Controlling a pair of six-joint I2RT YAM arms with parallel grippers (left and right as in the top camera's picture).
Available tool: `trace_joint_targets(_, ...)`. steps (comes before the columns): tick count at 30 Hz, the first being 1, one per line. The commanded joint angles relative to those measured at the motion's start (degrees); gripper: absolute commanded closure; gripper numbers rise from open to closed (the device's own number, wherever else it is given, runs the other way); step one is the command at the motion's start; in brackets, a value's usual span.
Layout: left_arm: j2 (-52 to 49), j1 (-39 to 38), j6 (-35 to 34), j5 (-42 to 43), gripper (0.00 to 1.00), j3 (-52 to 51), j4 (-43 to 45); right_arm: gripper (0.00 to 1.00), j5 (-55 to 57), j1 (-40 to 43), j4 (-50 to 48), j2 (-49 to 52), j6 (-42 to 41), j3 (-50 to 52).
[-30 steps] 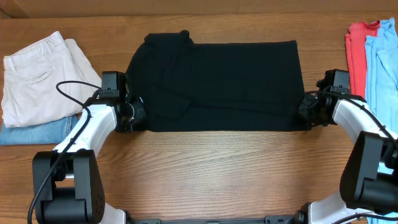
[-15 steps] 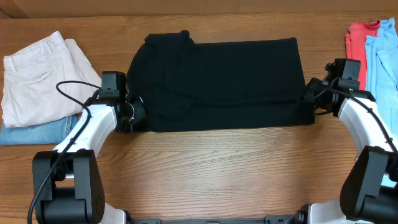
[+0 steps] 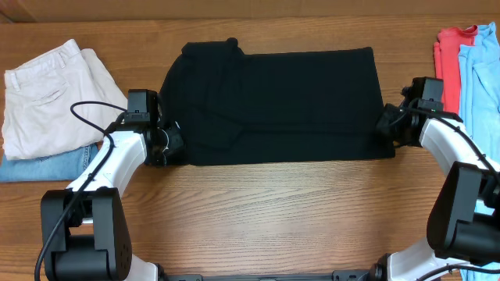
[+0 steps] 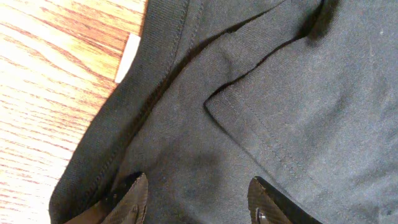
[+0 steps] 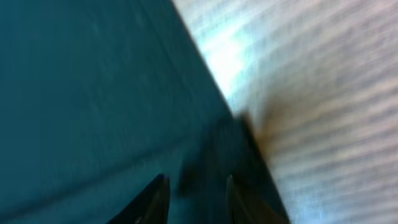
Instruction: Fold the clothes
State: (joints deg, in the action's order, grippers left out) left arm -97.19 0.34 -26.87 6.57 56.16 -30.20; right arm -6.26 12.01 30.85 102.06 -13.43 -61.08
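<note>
The black shirt [image 3: 273,101] lies flat across the middle of the table [image 3: 273,211] as a wide band, its near edge running straight from side to side. I judge it is spread this way so both ends can be taken at once for the next fold. That is why I have one arm at each end: my left gripper [image 3: 170,145] at the lower left corner of the cloth and my right gripper [image 3: 387,125] at the right edge, just above the lower right corner. A sleeve is folded in over the body on the left, its stitched hem [image 4: 261,124] crossing my left wrist view. The small white tag [image 4: 129,58] peeks out by the neckline in the upper left of that view.

Further left, the cream trousers [image 3: 47,94] rest on the blue jeans [image 3: 43,165]. At the far right edge sit a red garment [image 3: 447,62] and a light blue garment [image 3: 478,78], all well apart from the shirt, so they are no part of this fold.

My left fingers [image 4: 127,199] stand about halfway apart over the shirt, with black cloth lying between them but not pinched. My right fingers [image 5: 155,196] show only a narrow gap at the shirt's edge. That view is blurred, so I cannot tell whether they hold the cloth.
</note>
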Motion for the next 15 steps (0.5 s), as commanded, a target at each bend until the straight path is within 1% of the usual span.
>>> trace_joint_targets(1,1.2,-0.4,-0.2,-0.8,0.44,-0.6,0.2,0.66,-3.3,0.1,3.0,-0.4,0.4,-1.2)
trace_joint_targets(5,1.2,-0.4,-0.2,-0.8,0.45,-0.6,0.2,0.67,-10.8,-0.1,5.6,-0.4,4.6,-1.1)
trace_joint_targets(8,1.2,-0.4,-0.2,-0.8,0.45,-0.6,0.1,0.66,-10.7,-0.4,6.3,-0.2,5.0,-0.9)
trace_joint_targets(11,1.2,-0.4,-0.2,-0.8,0.45,-0.6,0.1,0.66,-10.1,-0.7,4.9,-0.1,5.0,0.0)
trace_joint_targets(12,1.2,-0.4,-0.2,-0.8,0.48,-0.6,0.1,0.66,-10.1,-0.7,4.4,-0.1,5.0,0.3)
trace_joint_targets(13,1.2,-0.4,-0.2,-0.8,0.59,-0.6,0.1,0.67,-10.1,-0.8,3.7,-0.1,5.0,0.6)
trace_joint_targets(15,1.2,-0.4,0.1,-1.1,0.91,-0.7,0.2,0.67,-10.1,-0.8,2.6,-0.1,5.0,1.0)
